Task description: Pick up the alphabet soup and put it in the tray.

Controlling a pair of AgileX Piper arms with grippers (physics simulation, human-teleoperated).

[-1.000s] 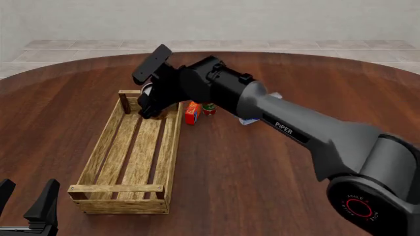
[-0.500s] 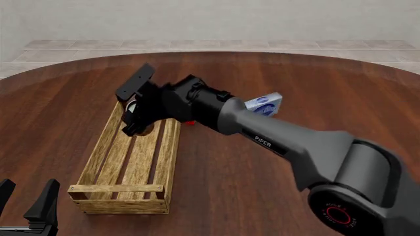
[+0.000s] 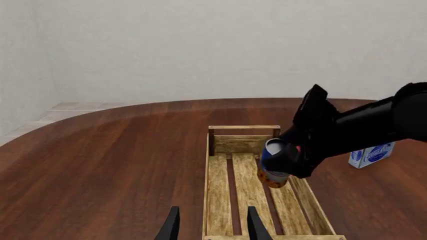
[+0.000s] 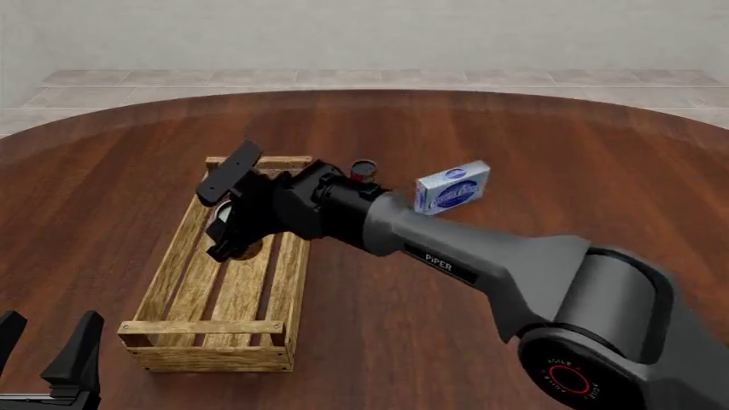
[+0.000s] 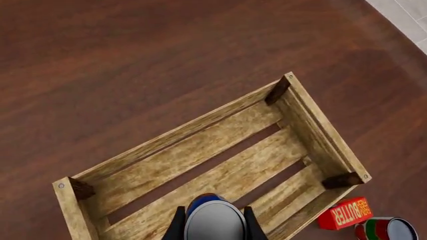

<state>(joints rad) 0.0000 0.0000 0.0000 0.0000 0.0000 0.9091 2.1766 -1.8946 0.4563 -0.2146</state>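
A round, dark glossy wood-plank tabletop (image 4: 479,137) sits against a pale wall, with tiled floor at its edge. The tray (image 4: 194,256), rough light-wood slats with low sides, lies on it. The right end effector (image 4: 228,224) clamps the cylindrical alphabet soup (image 3: 272,162) above the tray's far half. The left end effector (image 4: 46,354) hangs open at the near edge. A blue-white carton (image 4: 452,188), a red-and-green can (image 5: 385,230) and an orange box (image 5: 345,212) stand to the right of the tray.

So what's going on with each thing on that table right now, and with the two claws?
alphabet soup: gripped, tilted, above the tray floor.
tray: flat on the table, nothing resting in it.
right gripper: shut on the can.
left gripper: open, holding nothing.
orange box: outside the tray.
red-and-green can: upright beside that box.
blue-and-white carton: standing on the table.
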